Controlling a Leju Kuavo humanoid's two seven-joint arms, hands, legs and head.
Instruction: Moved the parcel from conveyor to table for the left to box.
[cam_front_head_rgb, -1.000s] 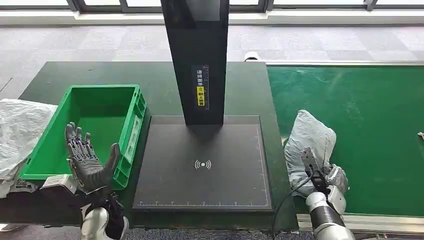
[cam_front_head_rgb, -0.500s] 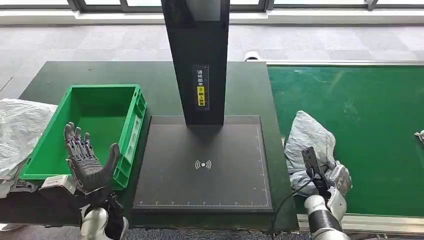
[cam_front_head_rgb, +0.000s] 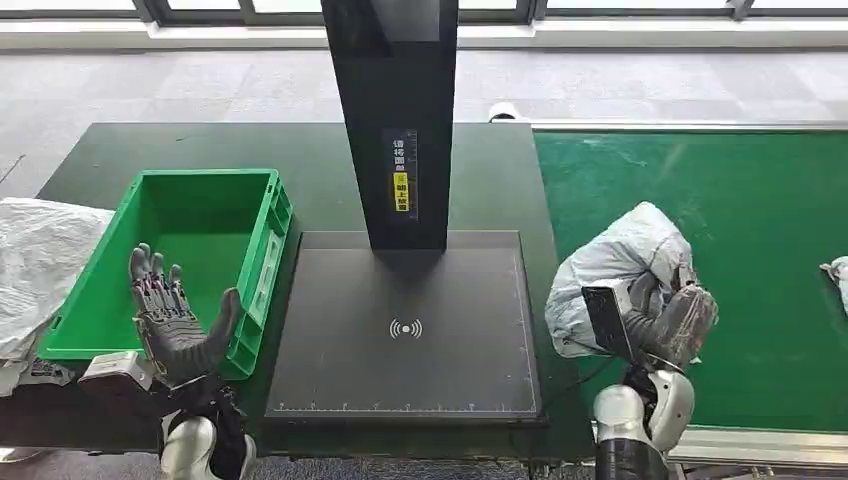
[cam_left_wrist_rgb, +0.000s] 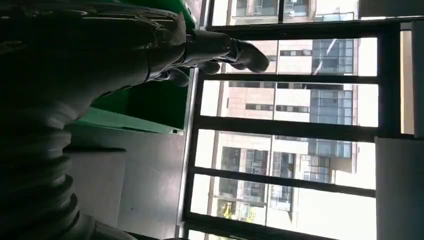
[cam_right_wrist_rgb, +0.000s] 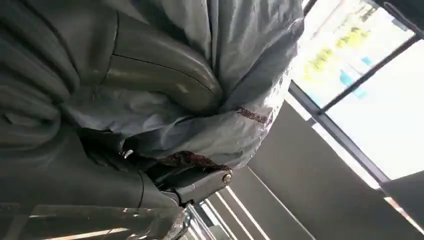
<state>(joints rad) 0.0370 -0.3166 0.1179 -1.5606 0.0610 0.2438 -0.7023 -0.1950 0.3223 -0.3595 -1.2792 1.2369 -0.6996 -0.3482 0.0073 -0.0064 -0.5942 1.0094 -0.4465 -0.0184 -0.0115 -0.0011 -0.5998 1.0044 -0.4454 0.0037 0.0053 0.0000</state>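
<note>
And up it comes: the crumpled grey plastic-wrapped parcel, which a second ago lay slumped on the green conveyor belt with the right hand only at its near end, now stands taller and bunched, its bulk swung towards the dark green table and hanging over the belt's left edge. The right hand is clenched into the wrapping; in the right wrist view the thick grey thumb presses deep into the grey film, so this looks like a firm hold, not a nudge. The arm itself has risen and turned since half a second back, which I read as the lift phase under way. Over on the other side, the left hand has barely stirred: fingers spread and upright, holding nothing, poised in front of the near wall of the empty green plastic crate. The black scanner pad with its white wireless mark lies flat between the two hands, under the tall black post. So the parcel has not landed yet; judging by its position, what remains is to carry it across onto the table and set it down for the left hand to box, the slack film being the likeliest place for the hold to slip.
</note>
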